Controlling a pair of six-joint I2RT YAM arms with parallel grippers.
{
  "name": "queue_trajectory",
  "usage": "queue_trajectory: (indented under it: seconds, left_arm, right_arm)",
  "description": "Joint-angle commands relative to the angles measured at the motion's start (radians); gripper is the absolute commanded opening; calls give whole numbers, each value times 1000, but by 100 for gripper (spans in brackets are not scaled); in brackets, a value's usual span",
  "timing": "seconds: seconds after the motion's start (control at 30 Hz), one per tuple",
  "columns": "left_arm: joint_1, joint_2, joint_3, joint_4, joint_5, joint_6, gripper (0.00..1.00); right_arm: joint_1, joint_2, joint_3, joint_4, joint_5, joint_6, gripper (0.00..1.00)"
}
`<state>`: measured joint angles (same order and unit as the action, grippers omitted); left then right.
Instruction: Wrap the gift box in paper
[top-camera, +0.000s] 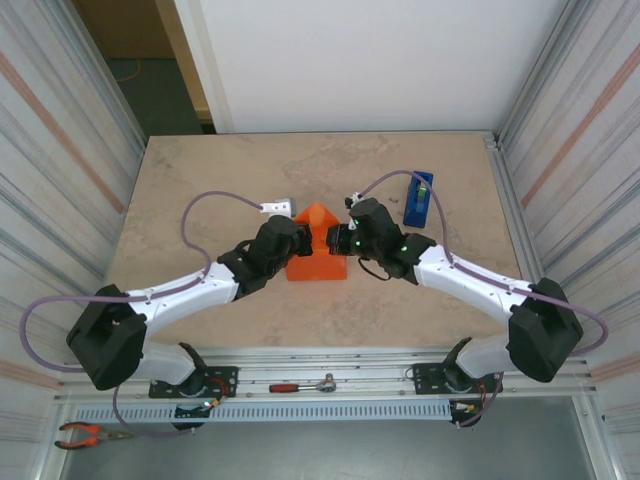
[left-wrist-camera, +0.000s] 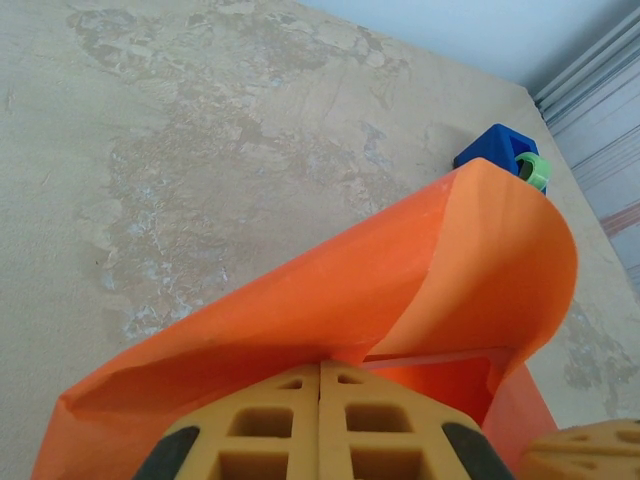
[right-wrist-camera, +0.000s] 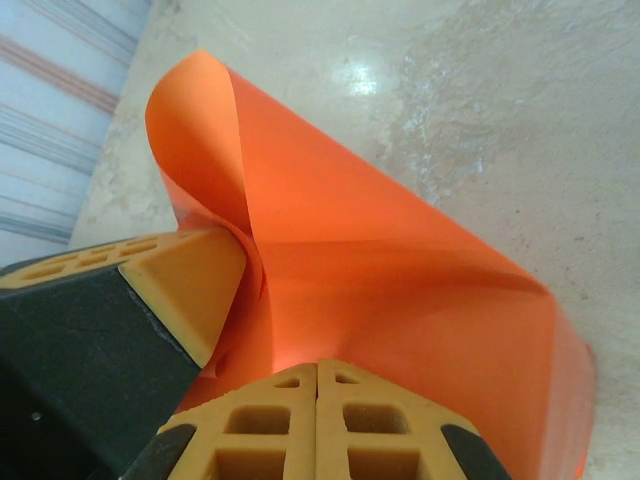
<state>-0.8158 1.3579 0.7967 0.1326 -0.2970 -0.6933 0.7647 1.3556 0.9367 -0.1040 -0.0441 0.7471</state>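
Beige tbl (top-camera: 200, 180), corrugated walls (top-camera: 60, 130) L+R.

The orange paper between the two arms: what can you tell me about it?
The paper is a thin, plain bright orange sheet, smooth and slightly glossy. It lies at the middle of the table, folded up into a low mound, with a loose flap curling over in a soft arch. The left claw and the right claw are both shut, tips against it from either side; whether they pinch it cannot be told.
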Motion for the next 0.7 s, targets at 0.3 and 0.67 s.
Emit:
queue_trajectory:
  seconds: [0.3, 0.67]
  left_arm:
    - [-13, 34, -25, -103, 30, -8, 1]
    - [-13, 43, -15, -100, 38, -8, 0]
  right_arm:
    - [-76, -93, -56, 4, -68, -15, 0]
    - [-5, -64, -131, 81, -49, -16, 0]
